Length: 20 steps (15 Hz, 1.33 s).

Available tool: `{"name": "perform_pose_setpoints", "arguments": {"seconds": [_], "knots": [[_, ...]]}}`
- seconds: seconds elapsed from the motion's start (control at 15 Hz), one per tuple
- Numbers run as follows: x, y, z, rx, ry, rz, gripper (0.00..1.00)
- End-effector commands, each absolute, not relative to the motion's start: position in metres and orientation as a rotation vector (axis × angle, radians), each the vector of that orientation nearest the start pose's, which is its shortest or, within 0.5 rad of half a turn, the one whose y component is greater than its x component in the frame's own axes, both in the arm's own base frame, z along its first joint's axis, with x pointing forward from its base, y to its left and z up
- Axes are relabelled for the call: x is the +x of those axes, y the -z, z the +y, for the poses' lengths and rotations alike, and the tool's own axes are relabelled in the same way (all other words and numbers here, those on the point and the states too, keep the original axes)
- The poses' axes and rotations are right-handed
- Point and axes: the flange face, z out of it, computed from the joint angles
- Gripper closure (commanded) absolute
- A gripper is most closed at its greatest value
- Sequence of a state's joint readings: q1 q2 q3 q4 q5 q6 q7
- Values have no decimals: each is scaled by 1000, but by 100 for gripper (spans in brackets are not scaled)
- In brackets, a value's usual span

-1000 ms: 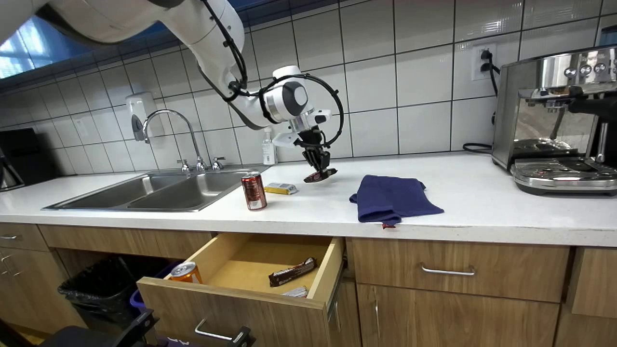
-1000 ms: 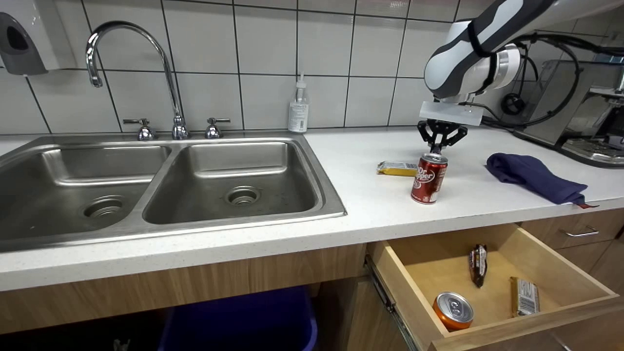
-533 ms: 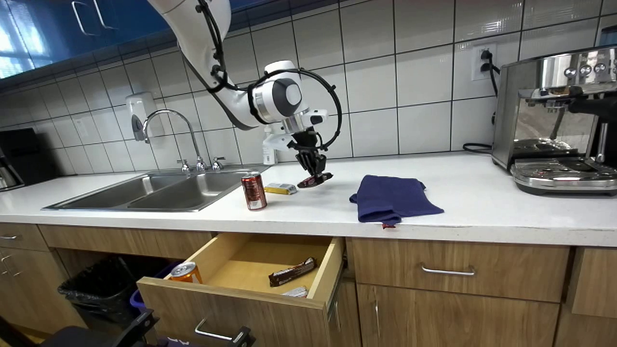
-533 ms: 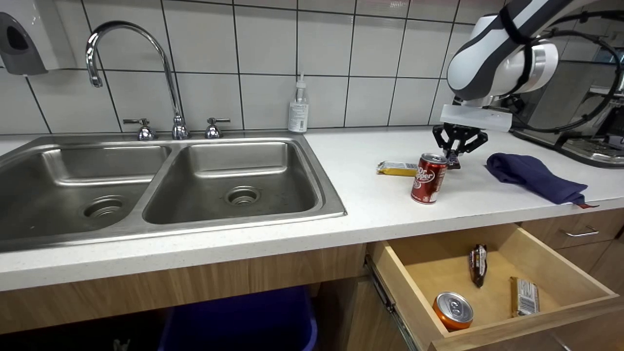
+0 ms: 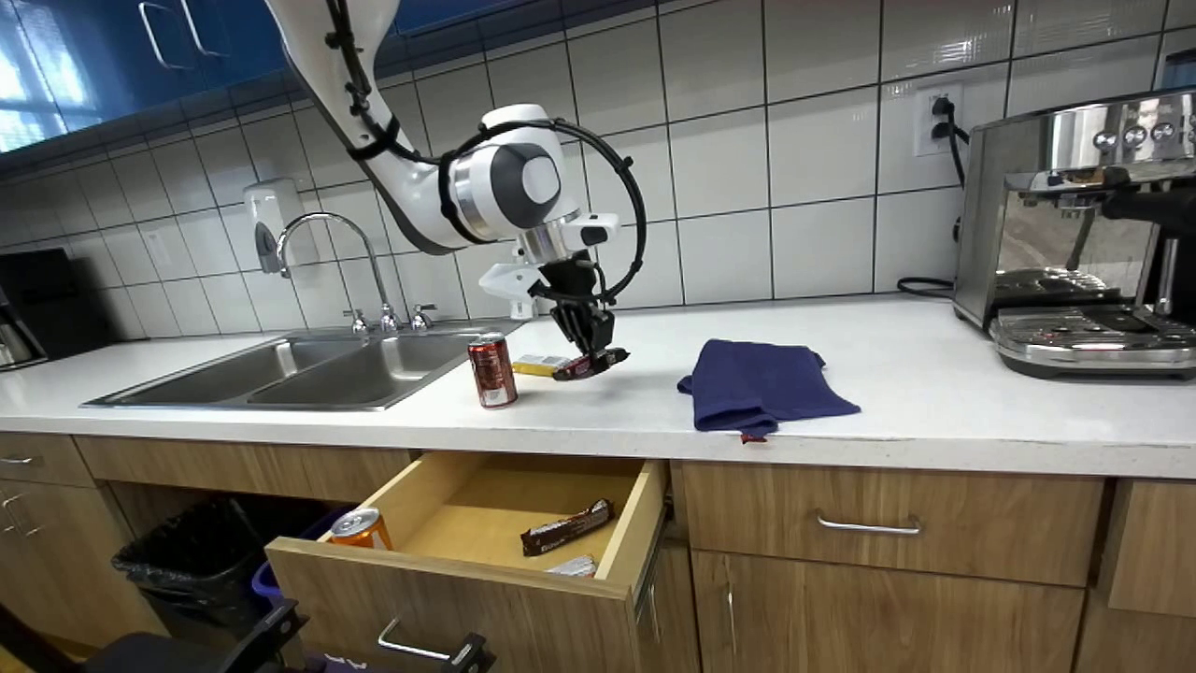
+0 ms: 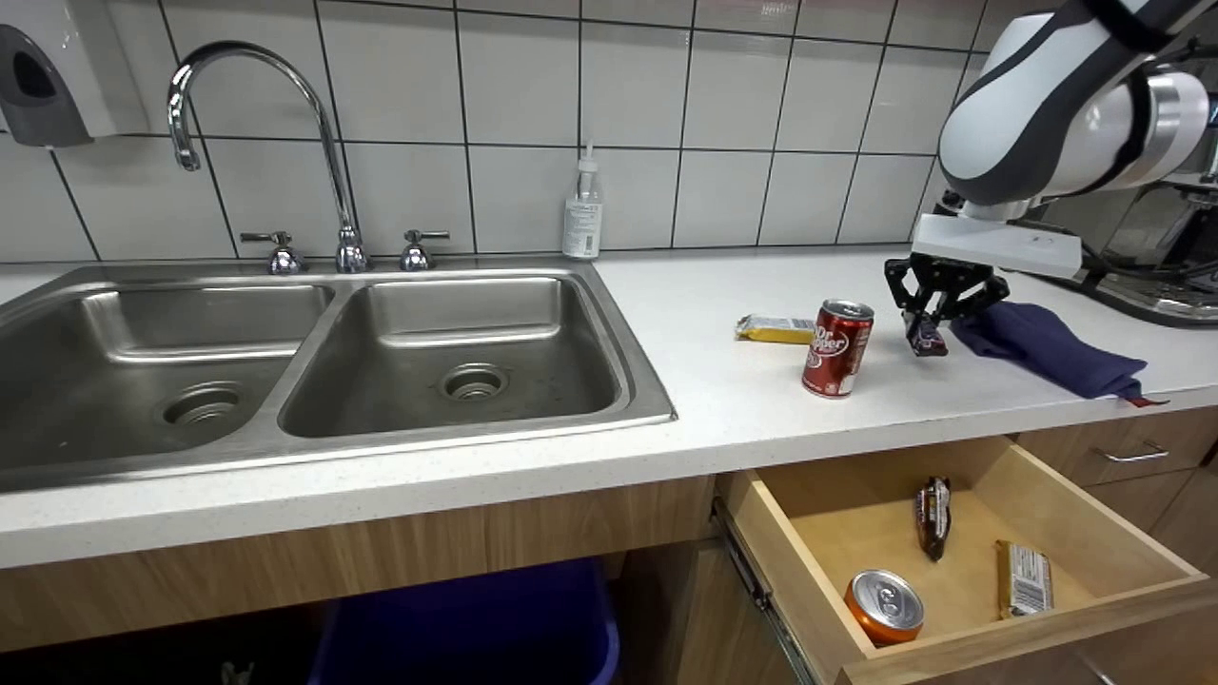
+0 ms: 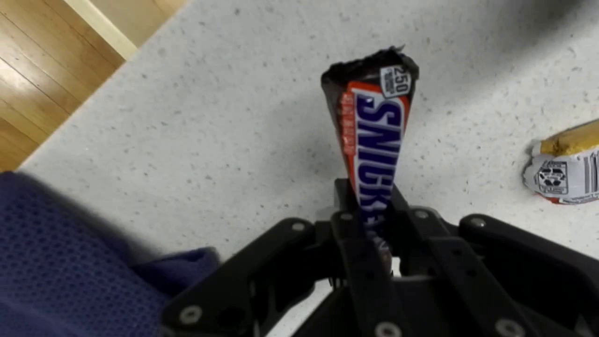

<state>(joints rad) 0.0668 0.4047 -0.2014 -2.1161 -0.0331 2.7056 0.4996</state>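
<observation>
Snickers bar (image 7: 376, 131), qty 1: was over bench (image 5: 934, 397), btwn. Dr Pepper can (image 6: 837, 350) & blue cloth (image 5: 766, 383).
Tool (image 7: 371, 199) was clamped on bar; yellow-wrapped pkt. (image 6: 778, 330) lay nr. can, which stood upright.

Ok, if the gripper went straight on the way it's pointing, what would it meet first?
Most likely the counter: the gripper points down at it, and the candy bar it holds would probably touch first. How close is hard to judge.

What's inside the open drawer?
The drawer holds an orange can, a brown candy bar and a yellow-and-white wrapped bar. Whatever lies beneath them, or right behind the drawer front, is covered.
</observation>
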Motion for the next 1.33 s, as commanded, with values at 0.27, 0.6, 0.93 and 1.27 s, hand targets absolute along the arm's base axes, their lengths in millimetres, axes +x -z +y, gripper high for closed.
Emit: {"name": "perform_pose_setpoints", "arguments": {"seconds": [0.27,0.6,0.93,1.27], "knots": [[515,-250,-65,-3056,331,895,96],[479,-245,-55,-3079,327,891,96],[449,-240,-36,-3110,317,875,96],[429,-233,-17,-3141,294,852,96]]}}
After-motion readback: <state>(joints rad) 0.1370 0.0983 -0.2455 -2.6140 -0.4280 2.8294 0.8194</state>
